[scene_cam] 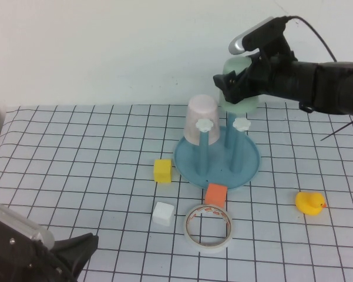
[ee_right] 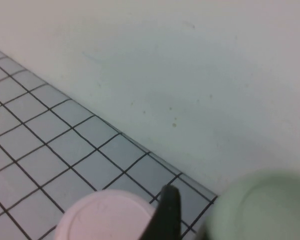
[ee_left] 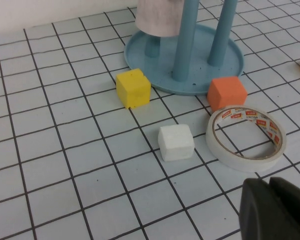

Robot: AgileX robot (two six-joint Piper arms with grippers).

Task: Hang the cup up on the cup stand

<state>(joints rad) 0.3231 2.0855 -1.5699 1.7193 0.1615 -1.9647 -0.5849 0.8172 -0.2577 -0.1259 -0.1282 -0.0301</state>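
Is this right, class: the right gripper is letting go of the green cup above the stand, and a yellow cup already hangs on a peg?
Not quite. The cup already on a peg is pale pink, not yellow, as the high view shows. The right gripper is indeed letting go of the green cup above the stand.

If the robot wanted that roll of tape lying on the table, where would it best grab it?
Probably across the ring wall. The tape roll lies flat with its hole up, so a gripper from straight above could put one finger inside, one outside. The left gripper is nearest, low at the table's near edge; the right gripper is letting go of the green cup.
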